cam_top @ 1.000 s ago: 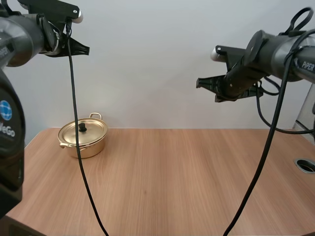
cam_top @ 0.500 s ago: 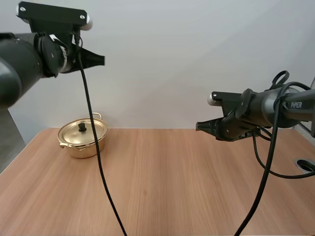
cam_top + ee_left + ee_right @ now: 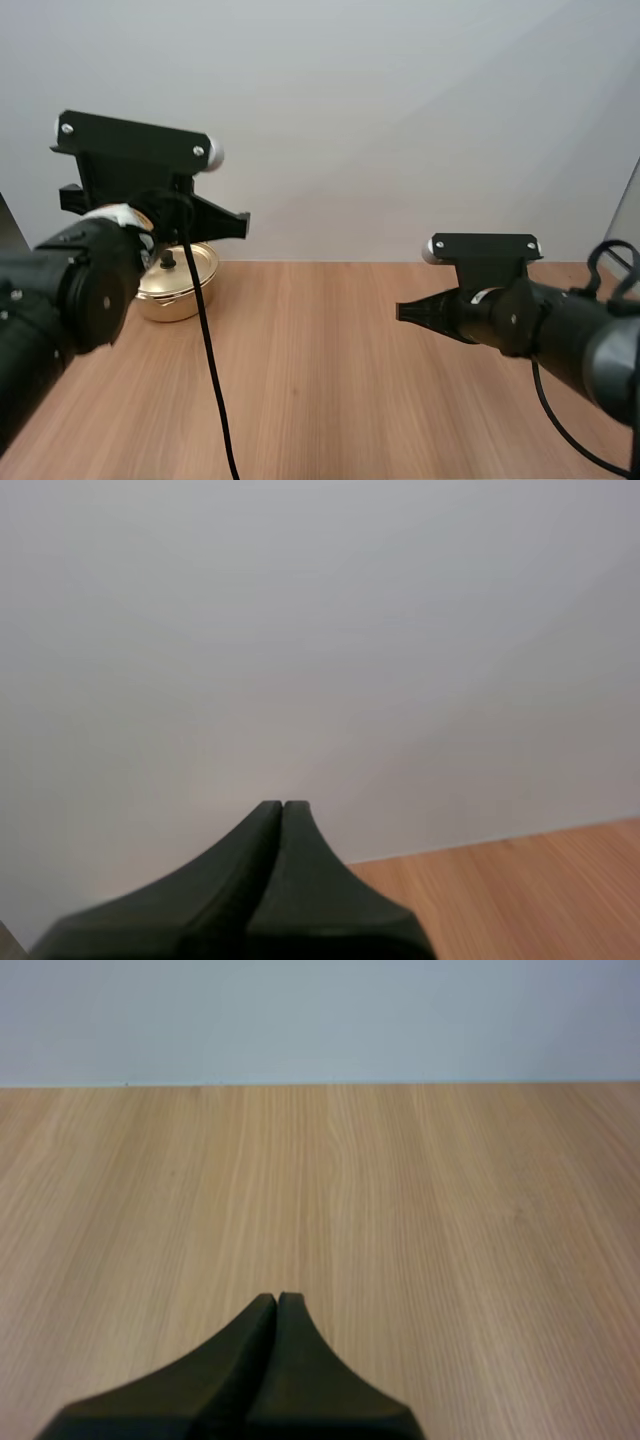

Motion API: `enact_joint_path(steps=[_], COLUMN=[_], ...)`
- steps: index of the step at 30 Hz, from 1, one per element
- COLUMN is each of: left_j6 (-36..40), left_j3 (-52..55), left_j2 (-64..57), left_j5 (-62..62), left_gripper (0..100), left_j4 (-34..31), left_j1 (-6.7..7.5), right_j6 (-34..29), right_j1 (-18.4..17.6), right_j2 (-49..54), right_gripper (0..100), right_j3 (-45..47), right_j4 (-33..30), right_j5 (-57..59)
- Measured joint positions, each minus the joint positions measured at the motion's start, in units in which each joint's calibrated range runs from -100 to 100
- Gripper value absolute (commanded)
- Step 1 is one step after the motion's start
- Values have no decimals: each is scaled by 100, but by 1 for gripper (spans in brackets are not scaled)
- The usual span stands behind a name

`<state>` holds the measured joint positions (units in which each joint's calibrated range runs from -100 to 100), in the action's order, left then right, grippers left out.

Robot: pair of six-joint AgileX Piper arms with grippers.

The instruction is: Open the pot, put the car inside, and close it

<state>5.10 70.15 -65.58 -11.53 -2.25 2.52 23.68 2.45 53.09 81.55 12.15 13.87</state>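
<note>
A small gold pot [image 3: 178, 285] with its lid on and a black knob [image 3: 168, 259] stands at the table's far left, partly hidden behind my left arm. My left gripper [image 3: 243, 219] hangs above and just right of the pot, shut on nothing; in the left wrist view its fingers [image 3: 281, 810] lie together as one wedge against the wall. My right gripper [image 3: 401, 311] is low over the table's right half, pointing toward the back wall, also shut; its wedge [image 3: 277, 1300] sits over bare wood.
The wooden table [image 3: 330, 370] stretches between the two arms, with a plain wall behind it. In the right wrist view the tabletop [image 3: 330, 1170] runs to the wall's foot.
Both arms have come down and forward. The left gripper dropped a little but is still well above the pot. The right gripper sank toward the table.
</note>
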Motion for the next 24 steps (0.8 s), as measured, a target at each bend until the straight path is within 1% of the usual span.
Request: enact_joint_path(steps=[2, 5, 9, 12, 17, 20, 24], left_j6=[0, 0, 10, 105, 421, 421, 421], left_j3=[382, 1011, 1810, 2364, 2953, 2985, 2984], left_j2=[-395, -952, -1712, -2305, -2919, -3200, -3442], left_j5=[0, 0, 0, -21, -51, -180, -1053], left_gripper=[0, 0, 0, 0, 0, 0, 0], left_j4=[-29, -29, -29, -29, -29, -46, -98], left_j1=[57, 66, 66, 28, -113, -134, -125], right_j6=[0, 0, 0, 0, 0, 0, 0], right_j1=[0, 0, 0, 0, 0, 0, 0], right_j2=[314, 763, 1206, 1528, 2211, 2621, 3091], right_gripper=[0, 0, 0, 0, 0, 0, 0], right_j3=[344, 763, 1118, 1296, 1433, 1433, 1433], right_j4=[0, 0, 0, 0, 0, 0, 0], right_j5=[-492, -1254, -1572, -1316, -424, -45, 635])
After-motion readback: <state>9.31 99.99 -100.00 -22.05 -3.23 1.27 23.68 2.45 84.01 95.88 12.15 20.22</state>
